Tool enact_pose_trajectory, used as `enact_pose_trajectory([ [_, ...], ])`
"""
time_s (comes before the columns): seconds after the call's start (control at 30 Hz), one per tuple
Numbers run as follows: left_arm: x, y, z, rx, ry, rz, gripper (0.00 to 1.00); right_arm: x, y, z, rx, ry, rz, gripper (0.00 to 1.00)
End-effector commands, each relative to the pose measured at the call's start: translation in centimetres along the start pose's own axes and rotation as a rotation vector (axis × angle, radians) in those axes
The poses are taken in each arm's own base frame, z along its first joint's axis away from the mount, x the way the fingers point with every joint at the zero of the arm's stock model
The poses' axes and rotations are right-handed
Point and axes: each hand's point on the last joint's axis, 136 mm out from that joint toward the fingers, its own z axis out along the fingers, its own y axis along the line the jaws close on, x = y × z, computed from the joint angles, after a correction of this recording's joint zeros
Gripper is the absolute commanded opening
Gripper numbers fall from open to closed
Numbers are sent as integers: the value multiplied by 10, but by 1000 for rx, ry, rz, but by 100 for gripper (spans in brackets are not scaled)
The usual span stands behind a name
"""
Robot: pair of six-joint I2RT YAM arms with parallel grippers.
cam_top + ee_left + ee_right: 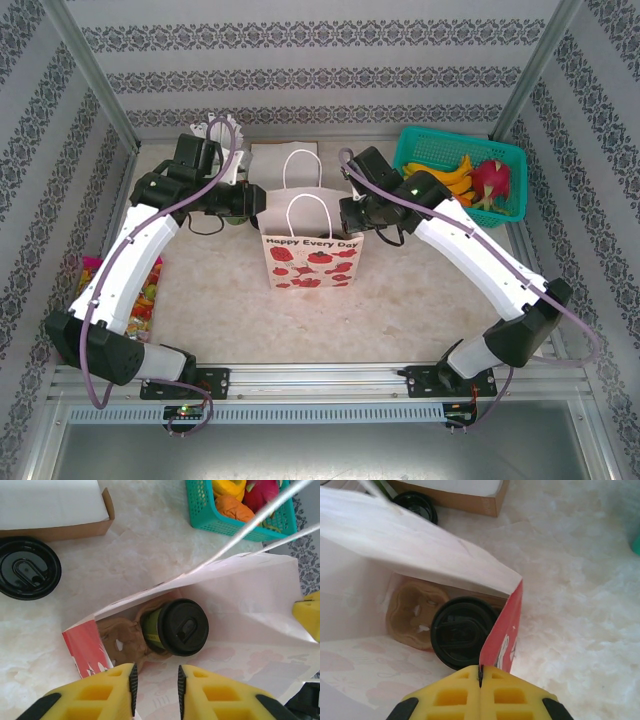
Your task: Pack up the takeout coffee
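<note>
Paper, white with red print and loop handles: paper bag (pixel 312 262), standing upright at the centre of the top view on the pale surface (pixel 330 320), mouth open.

Contents: takeout coffee (pixel 182 626), an olive-green cup under a black lid. It sits inside the bag in a brown moulded-pulp carrier (pixel 125 637) on the bag floor. It may lean slightly, though the oblique view leaves that unsure.

Right hand (pixel 480 676): bottom centre of the right wrist view, clenched on the bag's red side edge with the paper pinched between yellow fingers. Judged purpose: keeping the mouth spread and the light bag from tipping.

Left hand (pixel 156 674): bottom of the left wrist view, above the bag mouth and just short of the cup. Its fingers are parted with nothing between them, so it is released and empty.

Status, as a judgement: the coffee is packed, and what remains is to clear both hands without dragging the bag over.

Other items: second black-lidded cup (pixel 27 567), left of frame on the surface, just below a cardboard box (pixel 60 530). Teal basket (pixel 420 150) with bananas (pixel 450 178) and a dragon fruit (pixel 492 180), upper right of the top view, apart from the bag.
</note>
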Motion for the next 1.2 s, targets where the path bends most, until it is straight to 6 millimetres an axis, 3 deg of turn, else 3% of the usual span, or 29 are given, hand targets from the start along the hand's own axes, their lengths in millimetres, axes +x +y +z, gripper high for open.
enact_pose_trajectory([
  [0.0, -2, 8, -13, -47, -34, -21, 26, -14, 13, -2, -62, -33, 7, 4],
  [0.33, -10, 34, -25, -124, -74, -53, 27, -26, 35, 2, -179, -40, 162, 5],
  [0.47, -17, 36, -28, -126, -90, -47, 32, -24, 31, 2, -152, -39, 174, 10],
  [0.57, -29, 31, -36, -126, -132, -33, 38, -25, 25, -4, -126, -59, 174, 29],
  [0.63, -40, 32, -45, -149, -184, -23, 47, -29, 18, -13, -106, -106, 161, 50],
  [0.77, -64, 50, -66, -281, -323, -18, 59, -41, -2, -32, -31, -245, 116, 72],
  [0.83, -77, 67, -74, -354, -390, -42, 64, -48, -14, -40, 18, -314, 105, 98],
  [0.97, -98, 112, -78, -408, -452, -196, 68, -61, -35, -59, 109, -437, 107, 98],
  [1.17, -125, 147, -48, -357, -427, -304, 68, -73, -48, -86, 125, -601, 144, 98],
])
